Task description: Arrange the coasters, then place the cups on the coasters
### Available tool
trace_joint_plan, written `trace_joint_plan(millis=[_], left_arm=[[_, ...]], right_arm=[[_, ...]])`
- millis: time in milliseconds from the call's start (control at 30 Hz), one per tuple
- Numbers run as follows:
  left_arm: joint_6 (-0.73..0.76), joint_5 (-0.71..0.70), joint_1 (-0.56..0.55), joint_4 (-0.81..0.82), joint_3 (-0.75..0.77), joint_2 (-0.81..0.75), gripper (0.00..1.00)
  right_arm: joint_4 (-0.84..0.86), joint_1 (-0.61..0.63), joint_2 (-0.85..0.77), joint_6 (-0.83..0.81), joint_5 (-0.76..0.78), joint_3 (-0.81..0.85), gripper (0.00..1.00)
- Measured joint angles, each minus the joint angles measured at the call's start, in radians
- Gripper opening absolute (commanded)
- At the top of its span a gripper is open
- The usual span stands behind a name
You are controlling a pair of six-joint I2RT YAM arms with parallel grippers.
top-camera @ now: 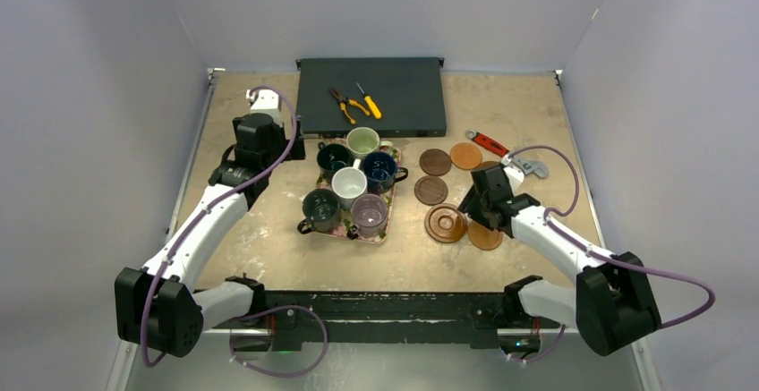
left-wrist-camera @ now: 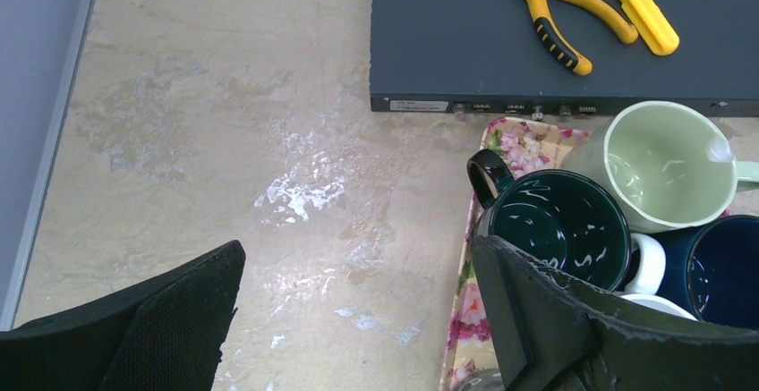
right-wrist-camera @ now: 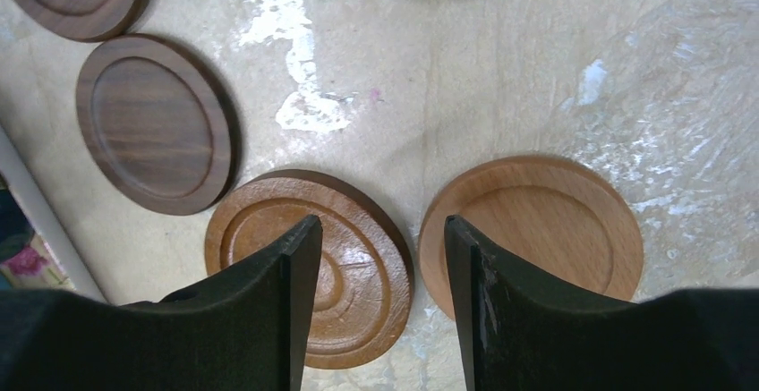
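Six cups stand crowded on a floral tray (top-camera: 388,227): pale green (top-camera: 362,142), dark teal (top-camera: 334,157), navy (top-camera: 379,169), white (top-camera: 349,182), dark grey-black (top-camera: 320,208) and purplish (top-camera: 369,213). To its right lie the coasters: two dark brown (top-camera: 436,161) (top-camera: 430,191), a light orange one (top-camera: 465,156), a ringed reddish one (top-camera: 446,225) and a tan one (top-camera: 485,235). My right gripper (right-wrist-camera: 383,230) hovers open over the gap between the ringed coaster (right-wrist-camera: 358,257) and the tan coaster (right-wrist-camera: 555,221), holding nothing. My left gripper (left-wrist-camera: 358,257) stands wide open over bare table left of the tray (left-wrist-camera: 501,136), beside the teal cup (left-wrist-camera: 559,225).
A dark flat box (top-camera: 371,96) lies at the back with yellow-handled pliers (top-camera: 345,103) and a screwdriver (top-camera: 369,102) on it. A red-handled wrench (top-camera: 501,151) lies behind the coasters, close to my right arm. Grey walls close in the table.
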Motion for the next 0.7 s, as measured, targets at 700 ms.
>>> trace_joint_plan(millis=[700], left_arm=[[0.000,0.003,-0.013,0.000,0.000,0.000,0.99]], right_arm=[[0.103,-0.063,0.079,0.005,0.016,-0.022,0.48]])
